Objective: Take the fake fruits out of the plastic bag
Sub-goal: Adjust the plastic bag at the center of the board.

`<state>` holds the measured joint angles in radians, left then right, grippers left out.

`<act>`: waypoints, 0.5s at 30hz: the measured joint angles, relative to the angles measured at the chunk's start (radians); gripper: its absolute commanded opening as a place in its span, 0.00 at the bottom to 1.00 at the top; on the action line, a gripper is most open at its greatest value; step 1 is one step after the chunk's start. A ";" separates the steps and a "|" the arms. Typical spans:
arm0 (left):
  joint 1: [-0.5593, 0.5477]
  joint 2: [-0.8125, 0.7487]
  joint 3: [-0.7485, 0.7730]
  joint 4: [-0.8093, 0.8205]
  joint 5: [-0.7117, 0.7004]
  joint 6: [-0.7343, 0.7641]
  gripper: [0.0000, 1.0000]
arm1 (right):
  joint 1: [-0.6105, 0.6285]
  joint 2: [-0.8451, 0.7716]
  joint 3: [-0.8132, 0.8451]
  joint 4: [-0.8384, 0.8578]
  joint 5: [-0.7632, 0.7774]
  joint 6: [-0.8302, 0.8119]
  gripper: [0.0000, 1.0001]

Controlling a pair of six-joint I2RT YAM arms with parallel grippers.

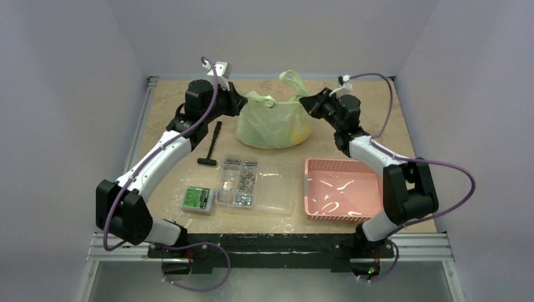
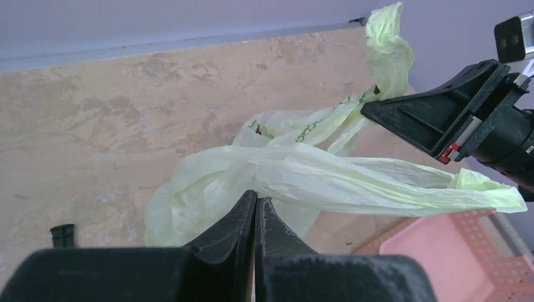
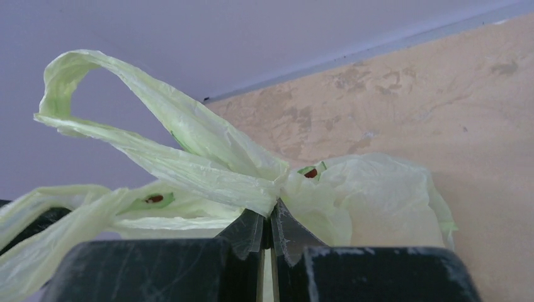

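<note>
The desk (image 1: 283,223) is a tan, mottled board with pale scuffs, framed by metal rails along its 9 o'clock side and its near edge. Plain pale lilac-grey walls close it in on three sides, meeting the board in a straight seam at 12 o'clock.

The plastic bag (image 1: 274,126) sits at 12 o'clock on the desk, a slumped yellow-green mound with one loop handle standing up above it. The fake fruits (image 1: 298,134) are inside it; only a yellow shape shows through the film at the bag's 4 o'clock side, and the other pieces cannot be made out.

The left end effector (image 1: 242,100) reaches in from the bag's 10 o'clock side, and its wrist view shows it clenched on a fold of the film. The right end effector (image 1: 306,102) comes in from 2 o'clock, its fingers pressed together on the gathered film at the base of the upright handle. The film is stretched between the two.

A pink basket (image 1: 343,165) lies at 4 o'clock. A clear compartmented box (image 1: 255,185) lies at 6 o'clock, with a small green box (image 1: 197,199) just beside it at 7 o'clock. A black T-shaped tool (image 1: 212,148) rests at 9 o'clock, near the left arm.
</note>
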<state>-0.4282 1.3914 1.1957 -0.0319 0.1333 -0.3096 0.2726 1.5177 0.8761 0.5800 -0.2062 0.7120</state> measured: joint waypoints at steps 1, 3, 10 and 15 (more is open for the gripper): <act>0.031 0.018 0.001 0.009 0.050 -0.051 0.00 | -0.007 0.041 0.058 -0.020 -0.013 0.006 0.00; 0.086 0.055 0.002 0.025 0.120 -0.126 0.00 | -0.012 0.100 0.145 -0.046 -0.024 0.010 0.00; 0.219 0.156 0.098 0.013 0.346 -0.313 0.00 | -0.010 0.280 0.534 -0.175 -0.072 0.014 0.00; 0.220 0.134 0.175 0.064 0.434 -0.384 0.00 | -0.018 0.287 0.652 -0.214 -0.072 0.002 0.00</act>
<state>-0.2077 1.5257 1.3712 0.0319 0.5671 -0.6937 0.2546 1.8046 1.5276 0.3656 -0.2779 0.7139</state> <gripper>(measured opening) 0.003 0.007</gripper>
